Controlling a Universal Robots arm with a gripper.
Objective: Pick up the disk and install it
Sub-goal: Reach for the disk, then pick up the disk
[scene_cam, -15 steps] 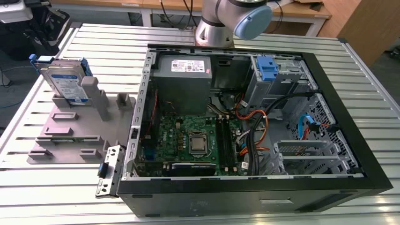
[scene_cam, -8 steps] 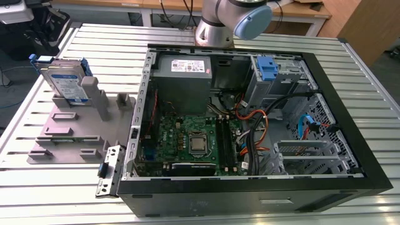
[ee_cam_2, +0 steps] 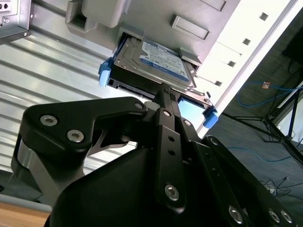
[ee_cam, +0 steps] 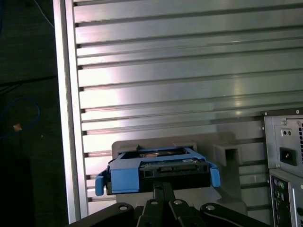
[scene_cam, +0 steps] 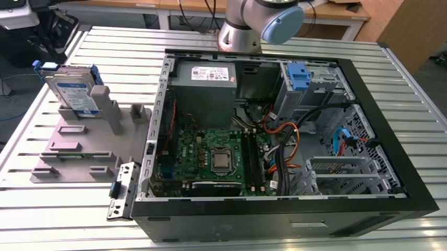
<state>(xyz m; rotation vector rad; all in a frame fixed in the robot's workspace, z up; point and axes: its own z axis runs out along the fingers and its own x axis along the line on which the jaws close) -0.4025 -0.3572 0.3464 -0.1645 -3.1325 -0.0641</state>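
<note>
1. Disk (scene_cam: pixel 73 91): silver-metal hard drive in blue plastic side rails, with a white-and-blue label. It stands on edge in a slot of the grey fixture (scene_cam: pixel 84 151), at the exterior view's left, on the slatted aluminium desk (scene_cam: pixel 42 209). It sits well apart from the open computer case (scene_cam: pixel 279 219) and is not yet lifted.
2. Same disk in both wrist views (ee_cam_2: pixel 156 61) (ee_cam: pixel 158 170): the connector edge is turned toward the cameras, with a rail end projecting at each side.
3. Claw (ee_cam_2: pixel 164 92) (ee_cam: pixel 163 187): black linkage type, with its tips drawn together and nothing between them. It is lined up with the middle of the disk's exposed edge and is judged to be short of contact.
4. Handling, judged:
   - The body is rigid and dense for its size, so it will not flex under pressure.
   - The metal faces are smooth and likely to slip under a light pinch.
   - The drive is sensitive to shock, and its connector edge is delicate.
   - The rails are thin plastic and may give if squeezed.
5. Hold, judged: grip across the two broad faces at the middle of the exposed edge, between the rails and clear of the connector.
6. Bare blue bracket (scene_cam: pixel 298 77): sits inside the case beside the power supply (scene_cam: pixel 209 73).
</note>
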